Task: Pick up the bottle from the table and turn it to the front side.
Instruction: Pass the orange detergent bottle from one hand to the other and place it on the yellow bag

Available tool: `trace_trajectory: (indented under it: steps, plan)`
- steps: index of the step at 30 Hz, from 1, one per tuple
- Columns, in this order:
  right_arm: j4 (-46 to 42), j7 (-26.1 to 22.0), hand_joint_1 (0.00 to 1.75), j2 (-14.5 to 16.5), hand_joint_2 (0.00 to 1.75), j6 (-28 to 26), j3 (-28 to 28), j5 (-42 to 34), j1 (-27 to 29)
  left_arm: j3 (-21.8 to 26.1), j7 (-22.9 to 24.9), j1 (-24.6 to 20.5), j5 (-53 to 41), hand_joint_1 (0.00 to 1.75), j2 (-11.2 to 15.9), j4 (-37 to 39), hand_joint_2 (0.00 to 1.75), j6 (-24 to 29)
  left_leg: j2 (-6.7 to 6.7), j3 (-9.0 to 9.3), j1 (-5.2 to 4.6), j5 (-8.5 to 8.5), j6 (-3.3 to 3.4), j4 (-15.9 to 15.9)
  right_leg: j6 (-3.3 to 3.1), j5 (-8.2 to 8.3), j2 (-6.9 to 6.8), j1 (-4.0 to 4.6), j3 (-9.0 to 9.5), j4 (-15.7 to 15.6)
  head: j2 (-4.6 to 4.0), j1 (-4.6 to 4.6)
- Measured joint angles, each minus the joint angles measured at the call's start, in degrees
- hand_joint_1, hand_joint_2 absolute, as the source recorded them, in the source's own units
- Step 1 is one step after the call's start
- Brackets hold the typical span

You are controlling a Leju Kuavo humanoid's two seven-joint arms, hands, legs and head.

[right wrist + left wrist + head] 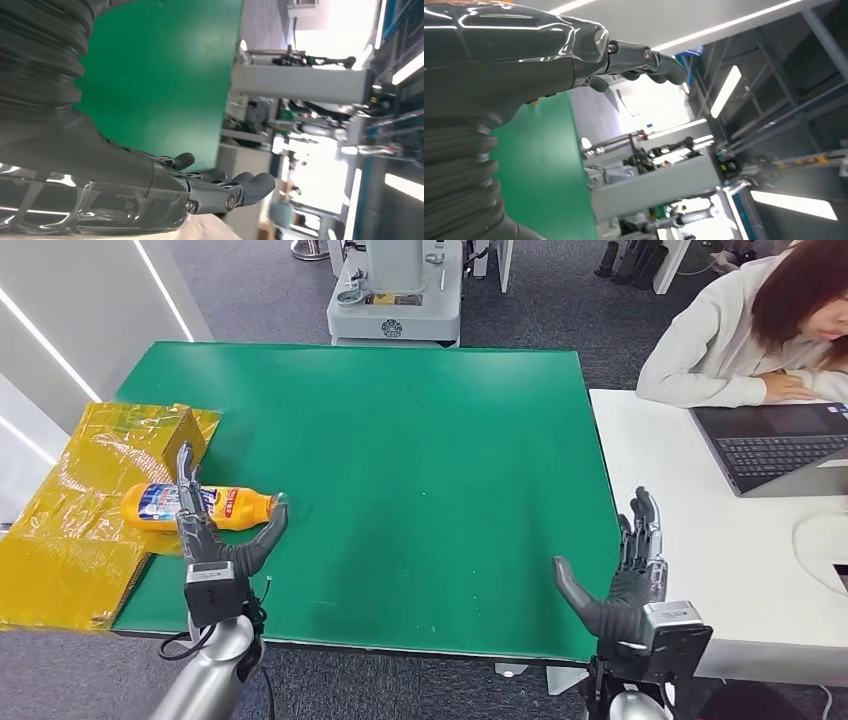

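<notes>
Green matting covers the table [400,490] before me. At lower right my right hand [625,585] hangs spread, holding nothing. At lower left my left hand [210,535] is held open in the air, blocking part of my view of the orange bottle [245,507], not gripping it. Bottle lies flat, long axis left-right, half on yellow wrap [70,530].

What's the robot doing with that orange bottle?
The robot's left hand is open in the air well above the table, not at the orange bottle, which lies on its side at the left edge of the green table, partly on a yellow plastic sheet. Its fingers point up, spread, and only overlap the bottle in the view; it does not grip it. The right hand hovers open at the table's right edge, holding nothing. A person sits at a laptop nearby.
</notes>
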Motion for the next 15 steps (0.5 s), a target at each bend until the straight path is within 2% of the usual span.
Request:
trace_trajectory:
  steps: [6,15]
  plan:
    - [1.72,0.48,0.00,-0.21,1.75,-0.72,3.00,-5.53,2.36,-6.06,0.00,0.03,6.80,0.00,-0.09,-0.41,1.75,-2.17,-0.04,-0.01,0.00,0.00,0.00,0.00,0.00,0.00,-0.03,0.00,0.01,0.00,0.00,0.00]
    - [5.94,2.62,0.00,0.52,1.75,-0.71,5.80,-6.52,3.49,-11.52,0.03,0.19,11.01,0.00,0.45,3.25,1.75,-4.31,-0.04,-0.03,0.00,-0.01,0.01,-0.01,0.00,-0.01,-0.02,0.00,-0.01,0.00,0.00,-0.01]
